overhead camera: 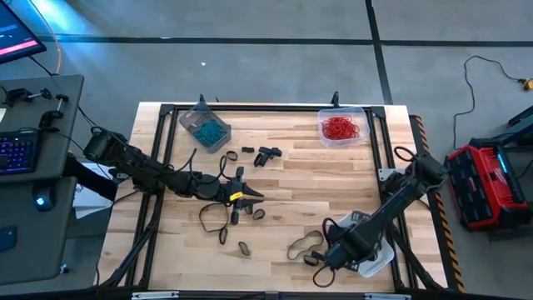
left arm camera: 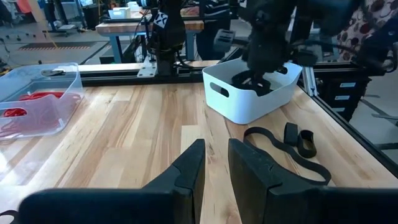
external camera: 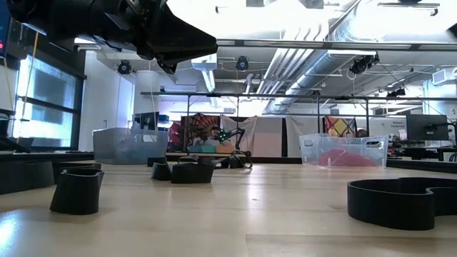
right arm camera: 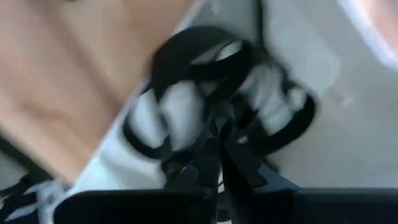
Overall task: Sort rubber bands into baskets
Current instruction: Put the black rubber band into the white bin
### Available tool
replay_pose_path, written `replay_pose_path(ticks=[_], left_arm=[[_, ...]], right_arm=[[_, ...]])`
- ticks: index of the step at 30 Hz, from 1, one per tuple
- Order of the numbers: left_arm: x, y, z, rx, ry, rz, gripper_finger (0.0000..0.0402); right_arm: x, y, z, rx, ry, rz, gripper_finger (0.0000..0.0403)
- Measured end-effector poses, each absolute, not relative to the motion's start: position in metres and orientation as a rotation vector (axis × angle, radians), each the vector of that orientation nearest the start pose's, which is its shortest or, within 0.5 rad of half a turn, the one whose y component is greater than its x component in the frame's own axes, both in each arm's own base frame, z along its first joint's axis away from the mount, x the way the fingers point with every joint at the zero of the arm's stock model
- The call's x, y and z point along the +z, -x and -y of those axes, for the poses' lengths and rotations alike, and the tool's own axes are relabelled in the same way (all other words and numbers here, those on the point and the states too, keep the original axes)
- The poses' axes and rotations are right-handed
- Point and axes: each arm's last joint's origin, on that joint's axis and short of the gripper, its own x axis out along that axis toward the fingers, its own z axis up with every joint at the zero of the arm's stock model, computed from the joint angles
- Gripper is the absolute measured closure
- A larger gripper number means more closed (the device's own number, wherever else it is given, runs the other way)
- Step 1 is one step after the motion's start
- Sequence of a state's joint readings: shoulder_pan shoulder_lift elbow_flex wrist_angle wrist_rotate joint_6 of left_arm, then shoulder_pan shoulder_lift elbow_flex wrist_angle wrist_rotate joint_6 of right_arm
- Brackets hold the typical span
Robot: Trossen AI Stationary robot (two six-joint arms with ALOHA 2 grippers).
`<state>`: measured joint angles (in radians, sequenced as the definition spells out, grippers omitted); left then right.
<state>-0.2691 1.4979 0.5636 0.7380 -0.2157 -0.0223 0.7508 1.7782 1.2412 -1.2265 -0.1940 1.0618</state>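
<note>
Right gripper (overhead camera: 333, 254), pinched shut, dips into the white basket (overhead camera: 375, 258) at lower right. Left gripper (overhead camera: 250, 197), slightly parted and empty, hovers over floppy, light black rubber bands (overhead camera: 213, 218) mid-frame on the bench (overhead camera: 316, 183); pinch one strand.

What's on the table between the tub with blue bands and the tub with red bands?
From above, a few black bands lie between the blue tub and red tub, slightly nearer the arms.

Legible markings: one only. A white "X"-shaped mark on a dark post (left arm camera: 163, 22), upper centre-left of the left wrist view, beyond the tabletop's far edge. The glowing monitor (overhead camera: 17, 33) at upper left of the high view carries no readable characters. No other labels, brands or numbers legible.
</note>
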Motion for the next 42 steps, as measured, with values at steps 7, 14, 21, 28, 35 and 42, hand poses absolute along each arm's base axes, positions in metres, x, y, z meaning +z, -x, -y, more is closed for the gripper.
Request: replay_pose_path(ticks=[7,14,21,28,35,42], left_arm=[[0.187,-0.280,0.071,-0.051,-0.025,-0.191,0.0341],[0.187,-0.280,0.070,-0.035,-0.020,-0.189,0.0341],[0.191,-0.278,0.069,0.006,-0.009,-0.185,0.0354],[0.200,-0.270,0.067,0.007,-0.016,-0.209,0.0382],[0.198,-0.264,0.062,0.032,-0.021,-0.304,0.0400],[0.186,-0.261,0.052,0.154,-0.007,-0.420,0.0401]], right_arm=[[0.194,-0.219,-0.196,-0.306,-0.209,-1.837,0.0362],[0.216,-0.224,-0.197,-0.331,-0.186,-1.820,0.0283],[0.250,-0.232,-0.199,-0.337,-0.114,-1.722,0.0299],[0.254,-0.256,-0.183,-0.241,0.030,-1.585,0.0391],[0.254,-0.305,-0.147,-0.049,0.123,-1.373,0.0401],[0.254,-0.344,-0.099,0.013,0.211,-1.197,0.0402]])
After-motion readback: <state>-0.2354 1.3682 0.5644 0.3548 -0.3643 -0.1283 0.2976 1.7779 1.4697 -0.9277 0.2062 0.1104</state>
